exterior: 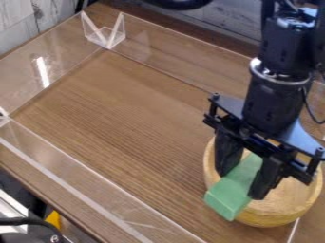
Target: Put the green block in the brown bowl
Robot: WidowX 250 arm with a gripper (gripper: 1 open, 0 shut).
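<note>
The brown bowl [295, 201] sits at the near right corner of the wooden table [114, 104], a thick-rimmed turned piece with visible grain. It looks stiff and heavy enough to stay put under a light knock, though a hard push on the rim could slide it on the smooth wood.

The arm comes down from the upper right, its black wrist nearly vertical, fingers pointing down over the bowl's left half. The gripper [252, 177] holds its 2 fingers closed on the green block [237, 193], pinching it across the narrow width near its upper end.

The block is a long, flat bar with matte faces, likely light, rigid and not slippery. It hangs tilted, its upper part between the fingers above the bowl and its lower end appearing to jut out past the bowl's left rim, low toward the table. Held near 1 end like this, the bar can pivot in the grip; a hold nearer its middle would be steadier. If let go here it could tip over the rim and land outside, so it needs carrying further toward the bowl's centre.
</note>
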